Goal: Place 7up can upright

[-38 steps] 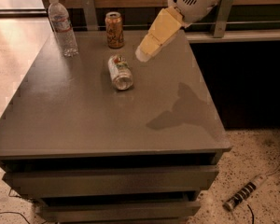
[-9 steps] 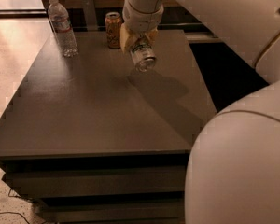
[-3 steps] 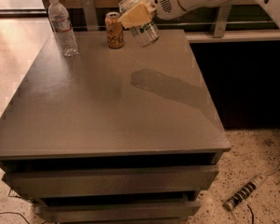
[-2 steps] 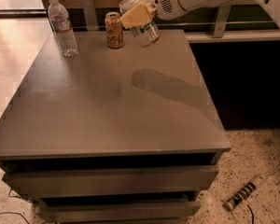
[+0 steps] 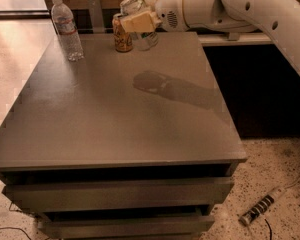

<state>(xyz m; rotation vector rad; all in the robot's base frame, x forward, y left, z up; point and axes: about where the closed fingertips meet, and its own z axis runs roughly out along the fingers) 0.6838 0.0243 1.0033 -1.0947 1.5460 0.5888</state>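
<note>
Gripping 7up can [image 5: 132,5], claw [image 5: 136,23] above grey table [image 5: 115,119], speckled floor [image 5: 282,159]

The gripper [image 5: 138,22], matt beige and perhaps rubber-faced, clamps the 7up can [image 5: 132,4] at the table's far edge. The can's bare metal top shines. The arm [image 5: 230,4] is smooth, glossy white plastic. The table [image 5: 115,129] is smooth grey with a dull sheen. The bottle [image 5: 67,30] is clear plastic. The floor [image 5: 270,169] is speckled stone.
</note>
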